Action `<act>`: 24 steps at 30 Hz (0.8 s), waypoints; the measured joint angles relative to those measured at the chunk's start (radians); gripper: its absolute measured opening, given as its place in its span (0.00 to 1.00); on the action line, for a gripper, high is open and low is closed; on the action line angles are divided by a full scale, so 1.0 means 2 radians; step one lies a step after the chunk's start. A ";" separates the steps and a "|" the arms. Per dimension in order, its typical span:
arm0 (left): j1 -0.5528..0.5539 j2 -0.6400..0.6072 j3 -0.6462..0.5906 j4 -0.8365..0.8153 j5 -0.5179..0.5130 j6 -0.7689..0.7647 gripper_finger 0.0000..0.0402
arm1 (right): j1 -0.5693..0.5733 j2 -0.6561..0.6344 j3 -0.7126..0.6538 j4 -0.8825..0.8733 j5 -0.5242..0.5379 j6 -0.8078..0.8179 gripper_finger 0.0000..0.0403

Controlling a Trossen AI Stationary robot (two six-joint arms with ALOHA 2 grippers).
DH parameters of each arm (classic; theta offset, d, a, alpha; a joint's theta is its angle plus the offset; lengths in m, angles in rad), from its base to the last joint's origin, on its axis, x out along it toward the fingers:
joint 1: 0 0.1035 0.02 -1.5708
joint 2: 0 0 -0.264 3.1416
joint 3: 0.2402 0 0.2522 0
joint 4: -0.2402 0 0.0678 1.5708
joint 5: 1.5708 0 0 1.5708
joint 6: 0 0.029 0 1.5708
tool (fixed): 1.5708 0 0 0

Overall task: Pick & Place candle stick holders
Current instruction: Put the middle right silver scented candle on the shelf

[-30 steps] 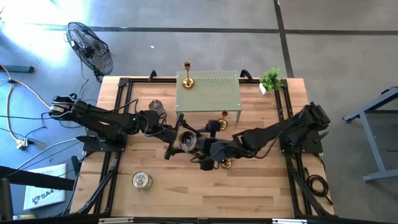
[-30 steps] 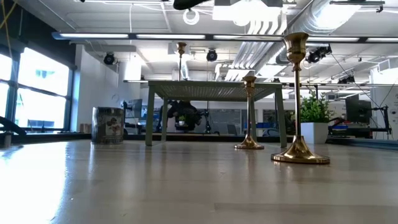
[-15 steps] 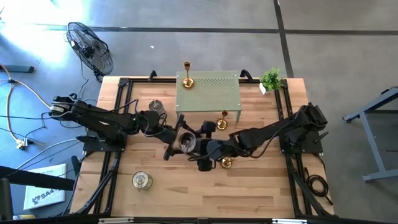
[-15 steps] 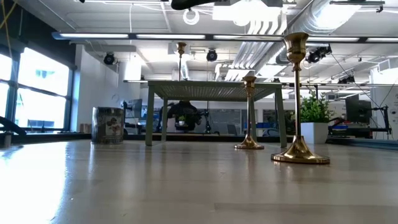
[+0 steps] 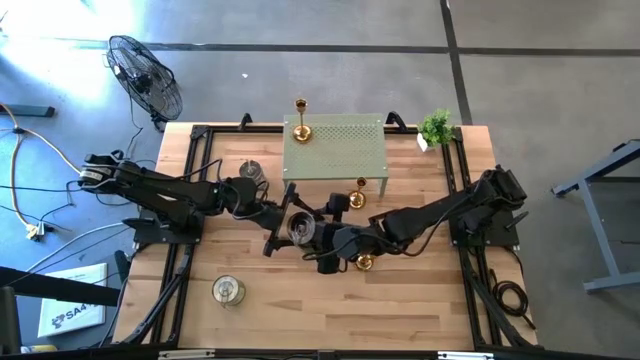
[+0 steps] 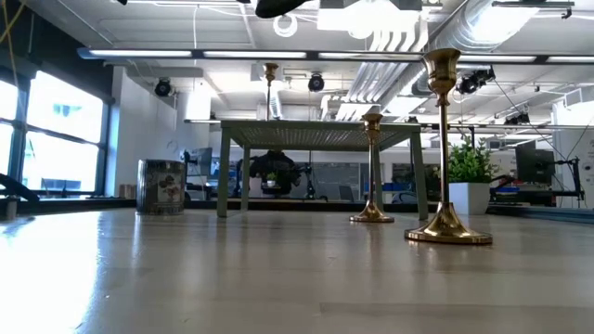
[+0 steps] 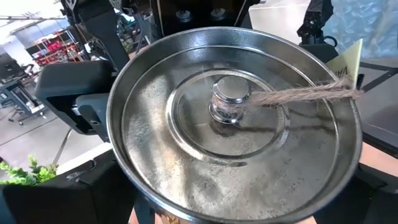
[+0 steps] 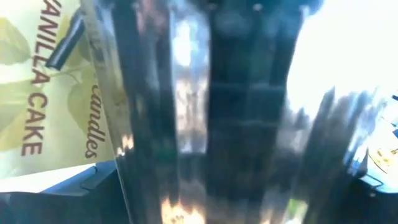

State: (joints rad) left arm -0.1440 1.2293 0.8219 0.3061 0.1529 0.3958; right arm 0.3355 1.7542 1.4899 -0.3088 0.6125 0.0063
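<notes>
My left gripper is shut on a silver jar-like candle holder, held above the table's middle. Its lid with a twine tag fills the left wrist view. My right gripper is right against the same jar, whose shiny side fills the right wrist view. Two more silver jars stand on the table. One gold holder stands on the green shelf. Another stands at the shelf's front. A third stands just under the right arm.
A small green potted plant sits at the back right corner. Black rails run along both table sides. In the low view, two gold holders stand to the right and a silver jar to the left.
The right gripper has closed onto the jar held by the left gripper. The left arm and the other holders have not moved.
</notes>
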 joint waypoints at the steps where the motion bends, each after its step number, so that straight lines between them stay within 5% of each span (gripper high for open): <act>1: 0.000 0.000 0.000 0.000 0.000 0.000 0.88 | 0.000 0.000 0.000 0.000 0.000 0.000 0.87; 7: 0.000 0.000 0.000 -0.002 -0.001 -0.008 0.96 | 0.000 0.000 0.000 -0.007 -0.002 -0.016 0.87; 15: 0.000 0.000 0.000 0.003 -0.012 -0.006 0.92 | 0.000 0.000 0.000 -0.008 0.002 -0.018 0.87; 24: 0.000 -0.005 -0.002 0.064 -0.015 -0.001 0.93 | 0.016 -0.002 0.003 -0.012 0.077 -0.026 0.87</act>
State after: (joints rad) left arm -0.1447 1.2193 0.8188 0.4340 0.1237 0.3936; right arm 0.3682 1.7504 1.4951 -0.3319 0.7667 -0.0448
